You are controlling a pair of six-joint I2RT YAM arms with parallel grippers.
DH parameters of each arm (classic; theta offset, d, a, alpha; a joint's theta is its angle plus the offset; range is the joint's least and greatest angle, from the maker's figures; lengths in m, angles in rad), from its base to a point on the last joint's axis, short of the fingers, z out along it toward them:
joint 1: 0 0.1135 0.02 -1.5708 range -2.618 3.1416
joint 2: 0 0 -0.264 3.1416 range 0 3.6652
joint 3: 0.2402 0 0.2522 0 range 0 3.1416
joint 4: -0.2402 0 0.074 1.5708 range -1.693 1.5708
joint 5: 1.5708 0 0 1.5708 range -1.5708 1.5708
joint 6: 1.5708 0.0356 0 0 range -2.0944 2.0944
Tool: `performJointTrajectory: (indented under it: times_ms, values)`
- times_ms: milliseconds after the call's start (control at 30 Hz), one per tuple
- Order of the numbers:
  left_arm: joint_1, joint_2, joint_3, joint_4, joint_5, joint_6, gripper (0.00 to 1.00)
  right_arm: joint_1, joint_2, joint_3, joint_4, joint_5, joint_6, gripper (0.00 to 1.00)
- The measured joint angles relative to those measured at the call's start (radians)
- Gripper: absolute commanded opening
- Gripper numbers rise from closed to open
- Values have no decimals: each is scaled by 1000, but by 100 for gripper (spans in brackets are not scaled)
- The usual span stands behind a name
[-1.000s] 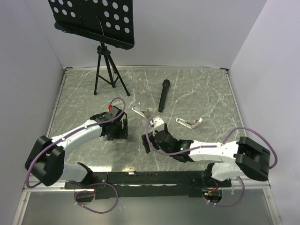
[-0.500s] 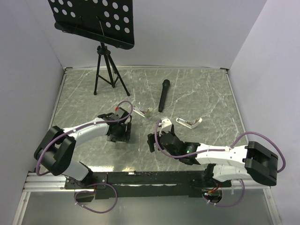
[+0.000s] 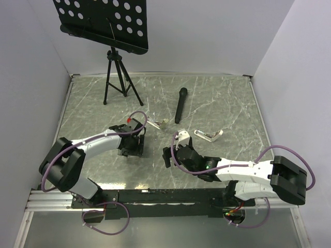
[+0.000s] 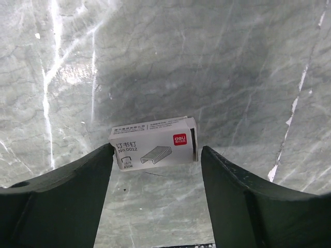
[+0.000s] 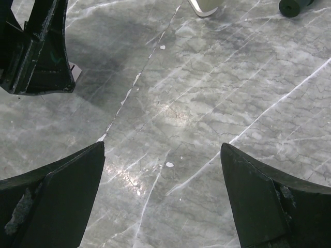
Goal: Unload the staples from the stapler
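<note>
Currently, top view, far-left corner: music stand (image 3: 116,72) on its tripod, near the desk (image 3: 227,98) back edge and the left edge, well apart from both arms.

Left pincer (image 4: 158,150) spread wide, low over the marble. A white staple box (image 4: 153,142) lies flat between the fingers. Left fingertip (image 4: 106,155) at the box's end, contact or a hair apart, cannot tell. A thin gap shows at the right fingertip. Nothing gripped. Bare marble all round the box in the wrist view.

Just right of that arm: a small white-and-metal part (image 3: 158,123), kind not certain. Its tip shows at the top edge of the right wrist view (image 5: 203,6).

Right pincer (image 5: 163,147) also spread wide, holding nothing; only veined marble between its fingers. In the top view it sits mid-desk (image 3: 168,155), near the left pincer but apart.

Microphone (image 3: 180,105) lies flat behind it, pointing toward the back edge, its near end close to the small part.

Stapler (image 3: 208,135), white, lies open on the desk to the right of the right pincer, touched by neither arm. Bare marble runs from it to the right edge and the back edge.
</note>
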Motion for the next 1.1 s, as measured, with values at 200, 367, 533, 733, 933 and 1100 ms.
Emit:
performJointTrajectory:
  times_ms: [200, 367, 533, 733, 933, 1100]
  values:
    - [-1, 21, 9, 0, -14, -14, 72, 0, 0, 0, 0, 0, 0, 100]
    - [-2, 27, 15, 0, -20, -17, 67, 0, 0, 0, 1, 0, 0, 100]
    - [-5, 27, 19, -3, -23, -18, 65, 0, 0, 0, 8, -1, 0, 100]
    - [-10, 27, 19, -3, -23, -22, 57, 0, 0, 0, 8, -8, 0, 100]
    - [-12, 27, 19, -3, -23, -22, 47, 0, 0, 0, 8, -8, 0, 100]
    - [-13, 27, 21, -4, -23, -23, 57, 0, 0, 0, 8, -8, -1, 100]
